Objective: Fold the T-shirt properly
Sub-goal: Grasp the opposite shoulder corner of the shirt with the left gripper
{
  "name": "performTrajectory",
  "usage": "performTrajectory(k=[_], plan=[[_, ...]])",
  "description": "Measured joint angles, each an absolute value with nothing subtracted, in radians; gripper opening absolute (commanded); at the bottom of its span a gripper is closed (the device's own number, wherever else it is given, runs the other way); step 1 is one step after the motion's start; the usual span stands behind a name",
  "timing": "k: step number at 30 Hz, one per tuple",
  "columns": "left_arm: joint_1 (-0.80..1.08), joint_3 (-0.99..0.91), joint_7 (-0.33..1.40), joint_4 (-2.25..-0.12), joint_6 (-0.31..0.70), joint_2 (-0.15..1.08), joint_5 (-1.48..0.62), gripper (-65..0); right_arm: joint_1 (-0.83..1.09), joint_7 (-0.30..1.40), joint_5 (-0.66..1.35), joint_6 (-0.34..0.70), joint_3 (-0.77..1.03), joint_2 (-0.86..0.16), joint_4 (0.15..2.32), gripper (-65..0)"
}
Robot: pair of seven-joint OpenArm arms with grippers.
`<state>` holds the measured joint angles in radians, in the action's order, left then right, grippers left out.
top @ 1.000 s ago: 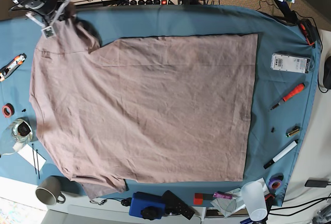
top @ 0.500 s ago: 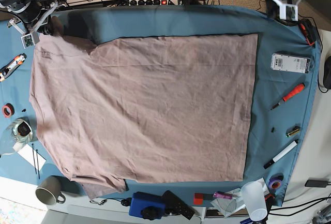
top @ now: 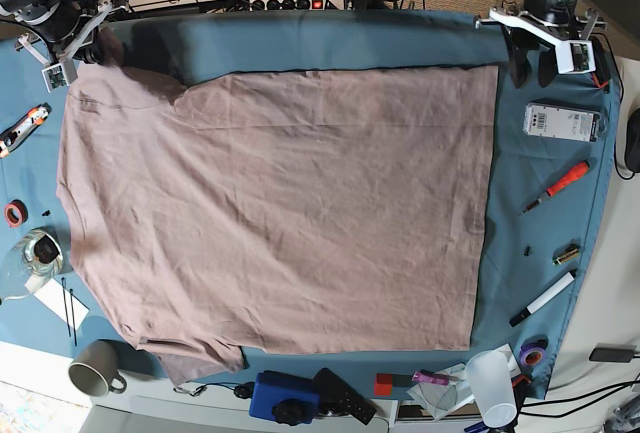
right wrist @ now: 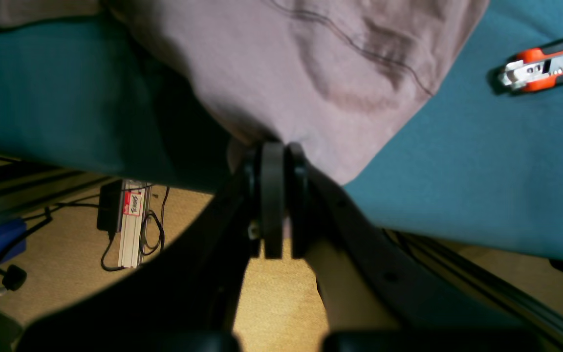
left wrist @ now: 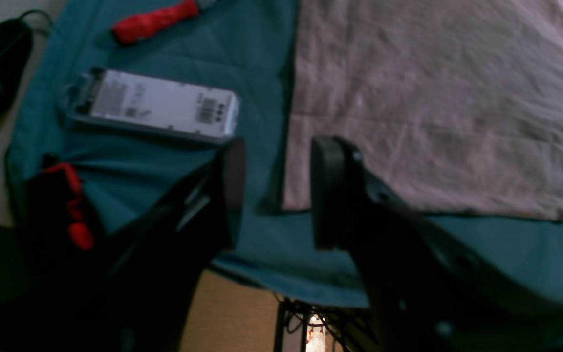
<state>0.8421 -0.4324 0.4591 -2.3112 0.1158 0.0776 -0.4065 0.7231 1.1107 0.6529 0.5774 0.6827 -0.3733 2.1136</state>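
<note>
The T-shirt (top: 280, 203) lies spread flat on the blue table cloth (top: 350, 38), mauve and wrinkled. My right gripper (top: 88, 53) is at the far left corner, shut on the edge of a sleeve. The right wrist view shows its jaws (right wrist: 280, 151) pinched on the cloth of the T-shirt (right wrist: 311, 63). My left gripper (top: 527, 71) is open and empty high above the shirt's far right corner. In the left wrist view it (left wrist: 276, 195) straddles the corner of the T-shirt (left wrist: 433, 122), without touching it.
A white box (top: 562, 121), a red screwdriver (top: 568, 180) and a black-and-white marker (top: 545, 298) lie right of the shirt. An orange utility knife (top: 25, 125), a glass (top: 30, 258) and a mug (top: 95, 368) are at the left. A blue box (top: 283, 396) and a clear cup (top: 492, 385) stand at the near edge.
My left gripper has come over to the shirt's far right corner. My right gripper has pulled the sleeve out to the left, then held still.
</note>
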Motion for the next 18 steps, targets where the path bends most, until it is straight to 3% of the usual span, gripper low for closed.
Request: performTrajectory(k=[18], plan=[[0.598, -0.432, 0.631, -1.950, 0.131, 0.075, -0.553, -42.1, 0.723, 1.140, 0.654, 0.577, 0.683, -0.373, 2.114, -65.0]])
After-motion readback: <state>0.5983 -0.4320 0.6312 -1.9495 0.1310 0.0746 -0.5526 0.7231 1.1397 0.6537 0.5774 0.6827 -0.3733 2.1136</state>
